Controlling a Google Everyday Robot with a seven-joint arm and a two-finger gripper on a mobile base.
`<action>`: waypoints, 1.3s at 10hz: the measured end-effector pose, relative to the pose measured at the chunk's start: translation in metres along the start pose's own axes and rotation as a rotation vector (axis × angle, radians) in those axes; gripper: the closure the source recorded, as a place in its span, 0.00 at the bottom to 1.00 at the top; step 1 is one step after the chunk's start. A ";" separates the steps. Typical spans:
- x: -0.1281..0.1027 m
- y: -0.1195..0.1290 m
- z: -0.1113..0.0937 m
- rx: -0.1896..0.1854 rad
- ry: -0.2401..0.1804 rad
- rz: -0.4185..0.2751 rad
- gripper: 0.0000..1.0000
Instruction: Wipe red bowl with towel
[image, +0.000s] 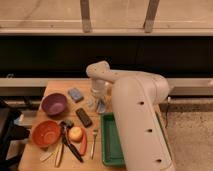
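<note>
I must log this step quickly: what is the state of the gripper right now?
Gripper: down at the small pale blue-white fabric towel on the wooden table; partly open and closing.

No legible text, label or number anywhere — none on the jaws at the towel (101, 106).
</note>
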 end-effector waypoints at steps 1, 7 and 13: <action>0.001 0.001 -0.008 0.007 -0.014 -0.004 0.85; 0.013 0.015 -0.106 0.094 -0.115 -0.097 1.00; 0.042 0.128 -0.142 0.091 -0.142 -0.356 1.00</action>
